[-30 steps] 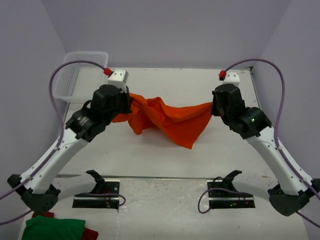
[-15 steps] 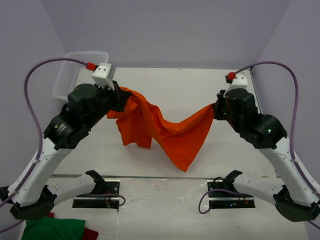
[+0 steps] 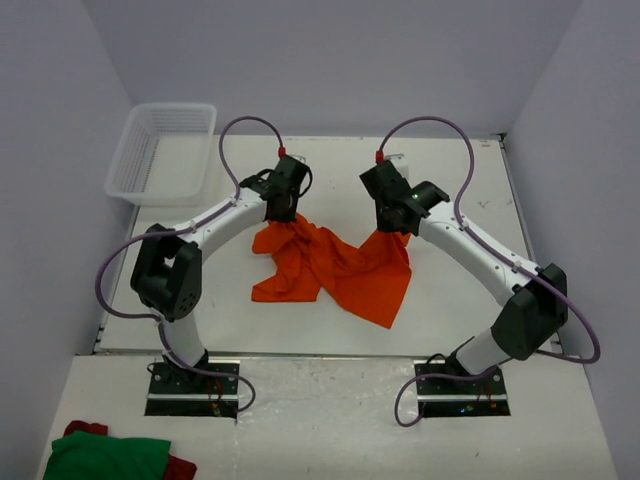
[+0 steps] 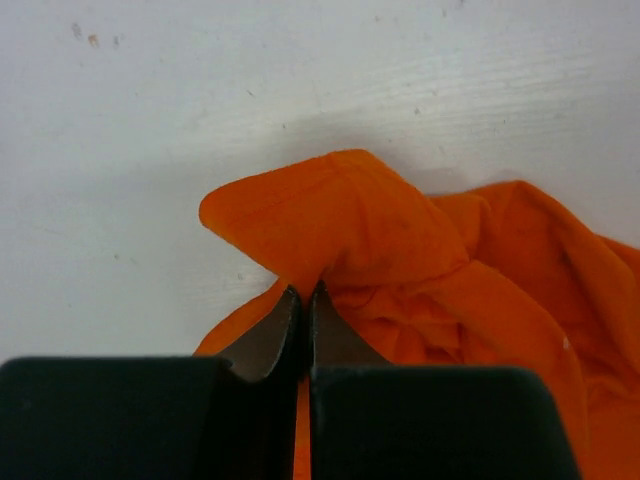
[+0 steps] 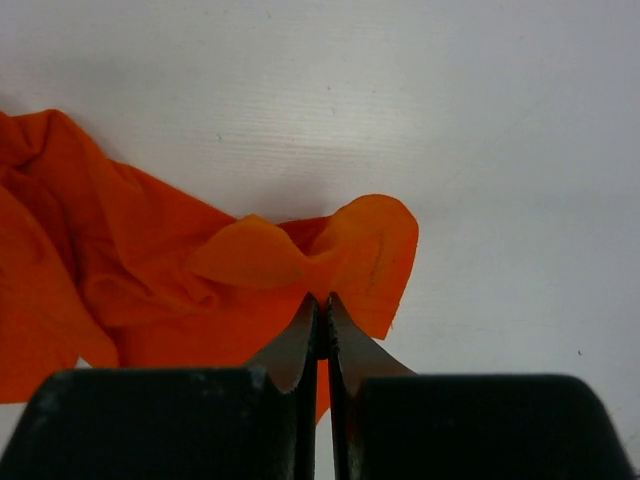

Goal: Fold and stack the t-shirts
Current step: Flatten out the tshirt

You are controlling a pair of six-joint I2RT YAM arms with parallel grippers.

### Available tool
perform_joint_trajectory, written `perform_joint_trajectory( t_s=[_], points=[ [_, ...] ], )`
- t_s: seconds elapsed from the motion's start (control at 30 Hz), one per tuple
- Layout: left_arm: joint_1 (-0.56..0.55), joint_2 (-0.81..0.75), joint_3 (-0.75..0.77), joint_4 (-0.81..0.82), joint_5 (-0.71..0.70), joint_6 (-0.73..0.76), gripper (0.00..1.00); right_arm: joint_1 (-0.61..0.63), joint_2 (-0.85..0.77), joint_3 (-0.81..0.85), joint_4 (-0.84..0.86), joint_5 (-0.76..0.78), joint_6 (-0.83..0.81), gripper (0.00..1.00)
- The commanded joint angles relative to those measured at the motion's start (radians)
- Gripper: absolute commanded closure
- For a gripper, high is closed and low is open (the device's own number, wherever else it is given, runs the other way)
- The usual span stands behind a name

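Observation:
A bright orange t-shirt (image 3: pixel 335 268) lies crumpled in the middle of the white table, its far edge lifted at two points. My left gripper (image 3: pixel 283 212) is shut on the shirt's far left corner, and the pinched fold (image 4: pixel 330 225) bulges just past the fingertips (image 4: pixel 290 310) in the left wrist view. Over at the far right corner, my right gripper (image 3: pixel 392 226) is shut on the cloth too; a bow-like tuft of fabric (image 5: pixel 330 250) sticks out beyond its closed tips (image 5: pixel 322 305). Both arms reach out far over the table.
A clear plastic basket (image 3: pixel 162 150) stands at the back left corner of the table. Green cloth with some red under it (image 3: pixel 105 455) lies off the table at the near left. Purple cables loop above both arms. Grey walls close in the sides.
Both arms have moved down and inward, carrying the shirt's corners toward the middle of the table. The shirt, hanging stretched between the grippers before, now rests mostly on the table.

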State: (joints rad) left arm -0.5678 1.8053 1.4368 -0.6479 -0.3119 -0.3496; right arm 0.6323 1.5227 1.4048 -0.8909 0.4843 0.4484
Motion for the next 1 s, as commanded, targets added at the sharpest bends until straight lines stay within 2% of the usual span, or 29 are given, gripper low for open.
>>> perform_joint_trajectory(
  t_s=[0.0, 0.4, 0.43, 0.47, 0.5, 0.53, 0.6, 0.63, 0.7, 0.73, 0.77, 0.83, 0.97],
  points=[
    [0.014, -0.041, 0.067, 0.166, -0.061, 0.047, 1.00, -0.022, 0.002, 0.022, 0.044, 0.048, 0.007, 1.00],
    [0.098, 0.157, 0.227, 0.169, -0.067, 0.132, 1.00, -0.037, 0.126, 0.056, 0.073, -0.041, -0.022, 1.00],
    [0.101, 0.169, 0.238, 0.163, -0.075, 0.133, 0.94, -0.039, 0.139, 0.071, 0.073, -0.049, -0.025, 1.00],
    [0.108, 0.189, 0.258, 0.151, -0.087, 0.133, 0.73, -0.040, 0.160, 0.075, 0.073, -0.061, -0.025, 1.00],
    [0.111, 0.193, 0.266, 0.143, -0.096, 0.126, 0.56, -0.043, 0.169, 0.083, 0.075, -0.064, -0.025, 1.00],
    [0.109, 0.196, 0.280, 0.134, -0.114, 0.117, 0.31, -0.046, 0.180, 0.098, 0.075, -0.067, -0.028, 0.96],
    [0.109, 0.161, 0.260, 0.140, -0.116, 0.072, 0.11, -0.048, 0.192, 0.108, 0.079, -0.047, -0.036, 0.72],
    [0.109, 0.134, 0.216, 0.154, -0.125, 0.060, 0.03, -0.052, 0.194, 0.114, 0.081, -0.035, -0.040, 0.54],
    [0.102, 0.037, 0.165, 0.198, -0.135, 0.019, 0.02, -0.060, 0.179, 0.118, 0.078, -0.020, -0.042, 0.40],
    [0.097, 0.002, 0.137, 0.212, -0.145, 0.009, 0.01, -0.069, 0.168, 0.112, 0.075, -0.013, -0.040, 0.23],
    [0.083, -0.068, 0.084, 0.231, -0.151, -0.002, 0.01, -0.072, 0.156, 0.106, 0.076, -0.007, -0.039, 0.17],
    [0.066, -0.125, 0.022, 0.238, -0.144, -0.014, 0.01, -0.095, 0.120, 0.080, 0.076, -0.004, -0.042, 0.12],
    [-0.010, -0.246, -0.070, 0.226, -0.136, -0.040, 0.01, -0.154, 0.083, 0.013, 0.078, 0.004, -0.042, 0.14]
  ],
)
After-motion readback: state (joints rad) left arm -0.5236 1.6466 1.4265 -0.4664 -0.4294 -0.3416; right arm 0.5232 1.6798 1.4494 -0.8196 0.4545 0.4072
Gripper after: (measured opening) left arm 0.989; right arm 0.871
